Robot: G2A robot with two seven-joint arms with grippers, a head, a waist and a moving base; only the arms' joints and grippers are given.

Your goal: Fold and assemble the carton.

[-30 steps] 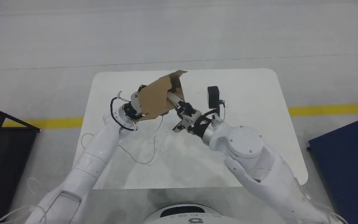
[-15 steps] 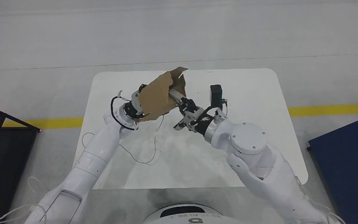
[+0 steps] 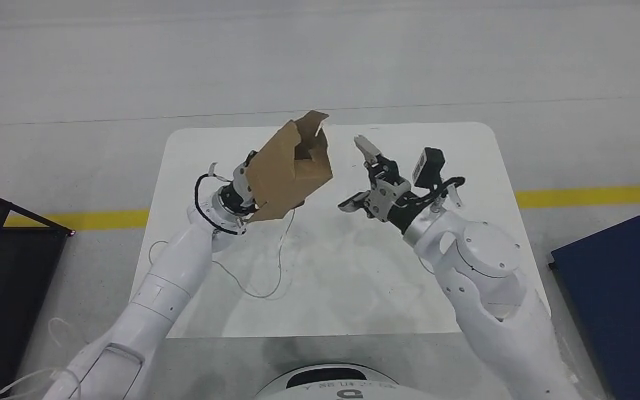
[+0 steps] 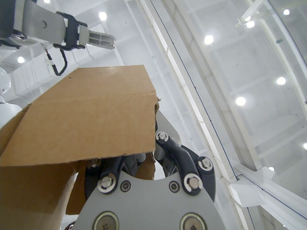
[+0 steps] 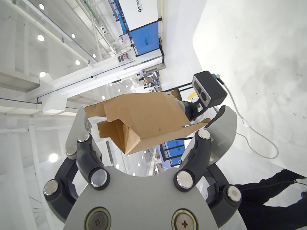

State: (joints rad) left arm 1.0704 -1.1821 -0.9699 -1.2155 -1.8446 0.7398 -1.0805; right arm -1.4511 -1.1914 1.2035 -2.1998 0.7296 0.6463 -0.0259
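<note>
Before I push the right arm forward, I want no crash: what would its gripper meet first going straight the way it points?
Most likely the carton: in the right wrist view it sits straight ahead of the right gripper, framed by its open fingers. How far off is unclear.

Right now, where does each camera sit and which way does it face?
Top view: overhead, looking down at the white table; left arm and right arm show.
Left wrist view: faces the ceiling past the left gripper, shut on the brown cardboard carton.
Right wrist view: faces the carton past the open right gripper.
Shared: the carton, in all three.
</note>
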